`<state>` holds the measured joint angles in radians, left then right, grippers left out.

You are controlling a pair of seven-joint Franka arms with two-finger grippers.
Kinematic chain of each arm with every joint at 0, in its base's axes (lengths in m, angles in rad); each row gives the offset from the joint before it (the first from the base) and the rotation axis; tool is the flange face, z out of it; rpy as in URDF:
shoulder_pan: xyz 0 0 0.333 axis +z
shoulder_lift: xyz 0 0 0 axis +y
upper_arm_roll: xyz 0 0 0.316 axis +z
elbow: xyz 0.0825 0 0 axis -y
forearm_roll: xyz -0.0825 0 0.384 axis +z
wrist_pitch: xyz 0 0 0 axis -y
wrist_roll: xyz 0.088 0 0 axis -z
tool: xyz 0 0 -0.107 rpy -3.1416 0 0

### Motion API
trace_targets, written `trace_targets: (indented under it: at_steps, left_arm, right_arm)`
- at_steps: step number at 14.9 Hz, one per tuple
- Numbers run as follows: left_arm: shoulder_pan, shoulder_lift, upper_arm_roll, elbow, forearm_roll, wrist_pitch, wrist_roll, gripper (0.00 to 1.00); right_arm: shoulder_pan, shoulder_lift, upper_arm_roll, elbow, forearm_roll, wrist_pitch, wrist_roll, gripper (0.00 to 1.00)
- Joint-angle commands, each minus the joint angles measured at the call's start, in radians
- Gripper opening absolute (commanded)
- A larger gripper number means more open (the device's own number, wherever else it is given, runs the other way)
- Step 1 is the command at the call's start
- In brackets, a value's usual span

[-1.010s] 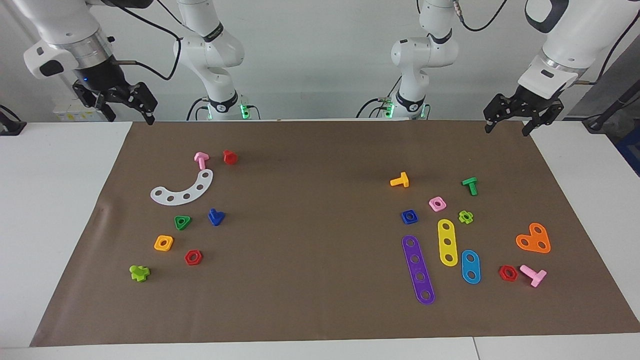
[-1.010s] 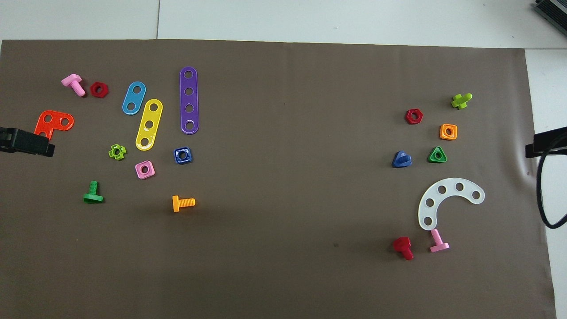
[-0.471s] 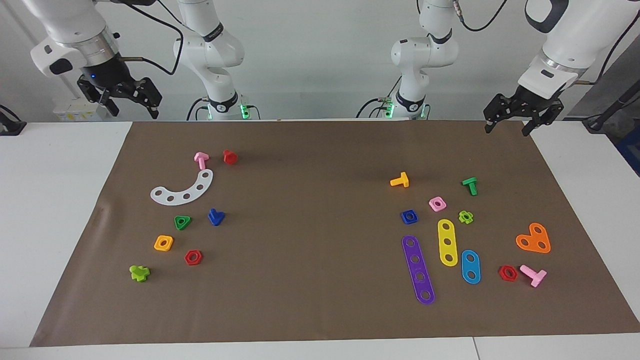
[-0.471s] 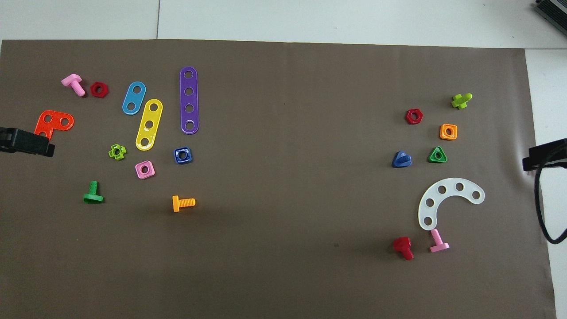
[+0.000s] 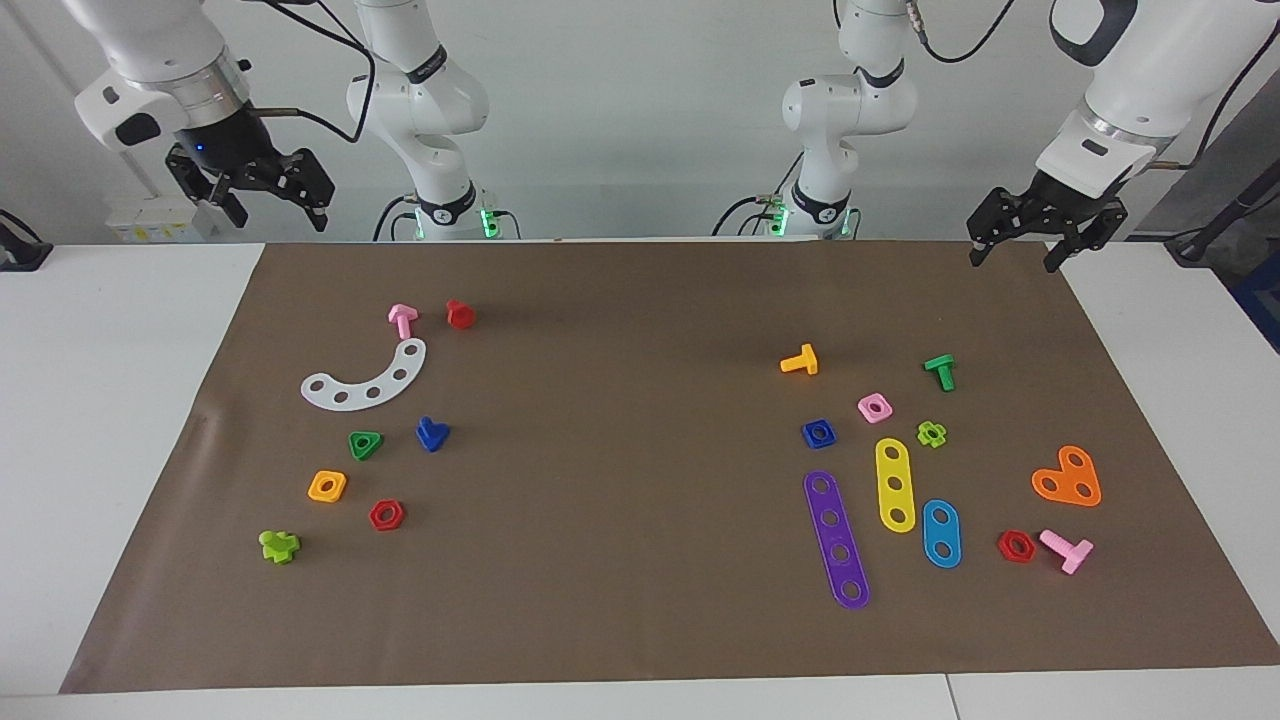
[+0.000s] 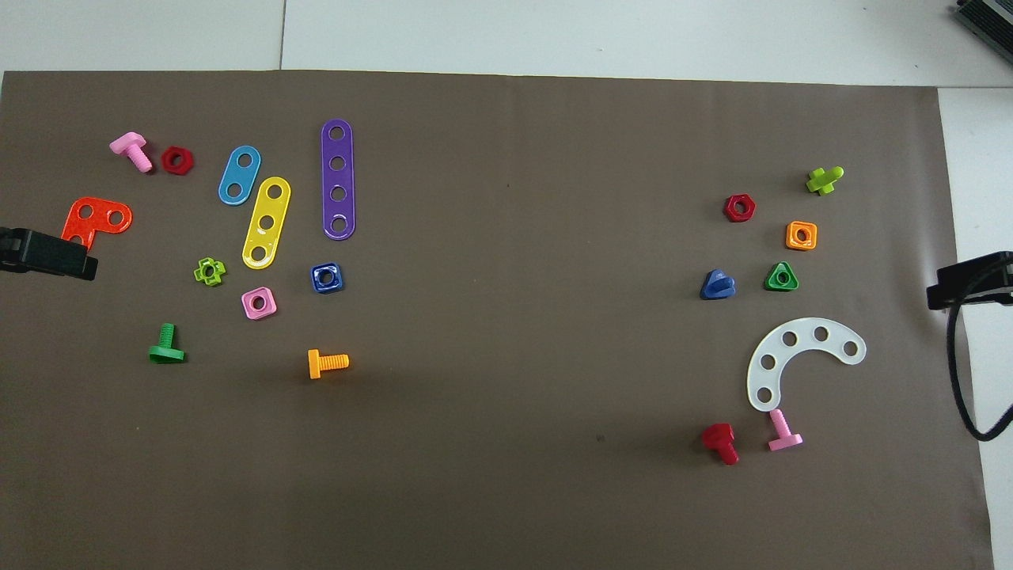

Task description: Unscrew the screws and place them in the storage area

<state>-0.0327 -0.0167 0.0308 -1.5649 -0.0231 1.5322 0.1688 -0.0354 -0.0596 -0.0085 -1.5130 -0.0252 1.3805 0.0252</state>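
Note:
The dark-blue screw (image 5: 432, 434) lies loose on the brown mat toward the right arm's end, beside a green triangular nut (image 5: 365, 444); it also shows in the overhead view (image 6: 717, 286). The storage area is the bare mat (image 5: 480, 400) around it, by the white curved five-hole strip (image 5: 366, 381), which lies nearer to the robots. My right gripper (image 5: 272, 205) is open and empty, raised by the middle of the mat's side edge at the right arm's end. My left gripper (image 5: 1012, 255) is open and empty, raised by the middle of the mat's other side edge. Only the grippers' tips show in the overhead view.
Near the screw lie a pink bolt (image 5: 402, 320), red bolt (image 5: 460, 314), orange nut (image 5: 327, 486), red nut (image 5: 386, 514) and lime bolt (image 5: 279, 545). Toward the left arm's end lie purple (image 5: 837, 539), yellow and blue strips, a blue square nut (image 5: 818, 433) and more bolts.
My right gripper has drifted a little toward the robots along the mat's side edge. The left arm and all the pieces have not moved.

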Motion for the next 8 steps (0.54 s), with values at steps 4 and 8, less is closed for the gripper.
trace_targets:
  at_steps: [4, 8]
  left_arm:
    - [0.007, -0.029, -0.006, -0.032, 0.014, 0.002, -0.011, 1.00]
    - [0.007, -0.029, -0.006, -0.032, 0.014, 0.002, -0.011, 1.00]
  right_arm:
    - [-0.008, -0.020, 0.009, -0.003, 0.002, -0.008, -0.007, 1.00]
    - [-0.006, -0.022, 0.007, -0.004, -0.002, -0.008, -0.008, 1.00]
